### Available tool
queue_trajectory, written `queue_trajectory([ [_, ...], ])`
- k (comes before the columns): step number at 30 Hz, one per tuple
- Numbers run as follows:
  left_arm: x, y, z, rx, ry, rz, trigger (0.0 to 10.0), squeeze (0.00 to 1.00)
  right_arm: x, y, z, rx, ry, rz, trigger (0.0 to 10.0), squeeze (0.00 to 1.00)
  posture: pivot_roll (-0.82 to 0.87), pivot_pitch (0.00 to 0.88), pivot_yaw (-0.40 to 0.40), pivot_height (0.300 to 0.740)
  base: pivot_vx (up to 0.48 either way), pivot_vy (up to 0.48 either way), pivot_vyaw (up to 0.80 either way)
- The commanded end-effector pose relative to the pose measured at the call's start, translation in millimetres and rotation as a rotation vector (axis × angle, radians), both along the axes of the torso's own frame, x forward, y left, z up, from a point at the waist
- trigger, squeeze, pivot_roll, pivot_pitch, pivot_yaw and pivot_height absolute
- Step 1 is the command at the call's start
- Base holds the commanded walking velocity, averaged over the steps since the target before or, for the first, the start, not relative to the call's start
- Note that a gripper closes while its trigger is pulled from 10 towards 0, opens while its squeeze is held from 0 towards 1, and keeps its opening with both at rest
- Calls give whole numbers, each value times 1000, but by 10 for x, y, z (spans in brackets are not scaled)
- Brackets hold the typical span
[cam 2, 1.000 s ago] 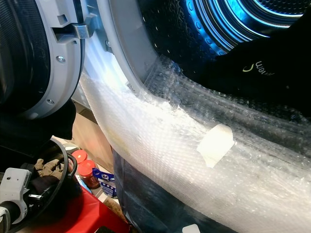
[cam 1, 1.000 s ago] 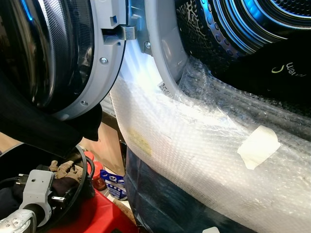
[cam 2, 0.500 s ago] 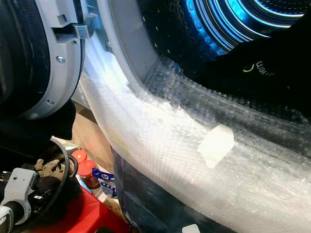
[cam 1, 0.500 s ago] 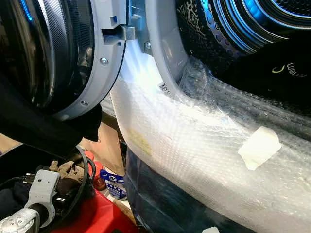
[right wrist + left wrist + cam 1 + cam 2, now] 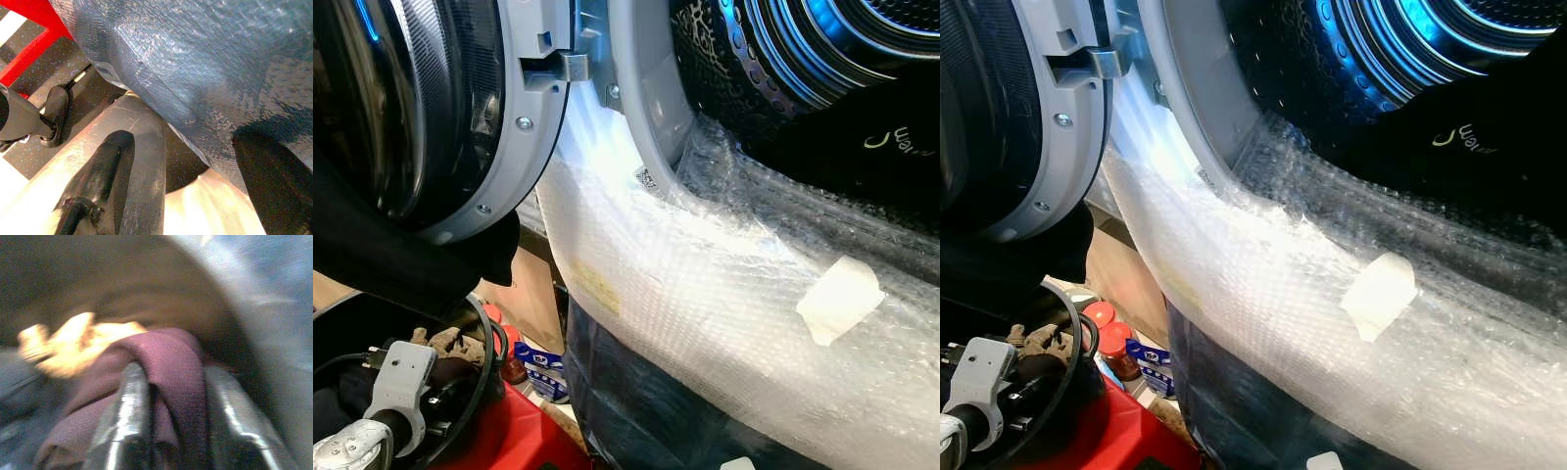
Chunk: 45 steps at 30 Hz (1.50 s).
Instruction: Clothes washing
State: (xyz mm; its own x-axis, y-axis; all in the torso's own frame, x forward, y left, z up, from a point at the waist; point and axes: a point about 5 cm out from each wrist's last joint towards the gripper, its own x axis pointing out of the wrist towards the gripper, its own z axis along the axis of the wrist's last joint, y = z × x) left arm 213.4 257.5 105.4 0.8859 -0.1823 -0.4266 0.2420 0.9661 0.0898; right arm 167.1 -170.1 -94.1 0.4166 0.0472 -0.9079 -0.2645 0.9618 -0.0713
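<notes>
While the washer drum (image 5: pixel 822 49) is standing open, the left gripper (image 5: pixel 171 431) is pinching a maroon garment (image 5: pixel 166 362) down inside the black basket (image 5: pixel 480 367); loading looks barely begun.

Maroon garment (image 5: pixel 166 377): knit fabric, bunched into a fold, lying in the black laundry basket (image 5: pixel 480 338) beside a tan cloth (image 5: pixel 73 345). Washing machine (image 5: pixel 636 147): door (image 5: pixel 440 108) swung open, drum (image 5: pixel 822 49) lit blue, front wrapped in bubble wrap (image 5: pixel 705 294).
</notes>
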Motion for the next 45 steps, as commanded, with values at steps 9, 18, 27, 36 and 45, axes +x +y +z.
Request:
queue_trajectory([
  [9, 13, -245, 656, -192, -141, -325, 0, 0, -240, 34, -99, 4, 108, 31, 10000, 0, 194, 163, -18, 740, 0, 0, 0],
  [18, -35, -463, 1029, -296, -166, -566, 0, 0, -235, 66, -99, 15, 105, 21, 10000, 0, 192, 150, -3, 740, 0, 0, 0],
  [27, 81, -156, 741, -16, -67, -291, 10000, 0, -283, 87, -117, 13, 118, 38, 10000, 0, 201, 130, 4, 740, 0, 0, 0],
  [36, 123, 498, 655, 71, -97, 257, 10000, 1000, -254, 97, -108, 9, 112, 57, 10000, 0, 214, 117, 4, 740, 0, 0, 0],
  [45, 88, 570, 339, 7, -98, 503, 10000, 1000, -242, 96, -103, 5, 109, 73, 10000, 0, 213, 100, 2, 740, 0, 0, 0],
])
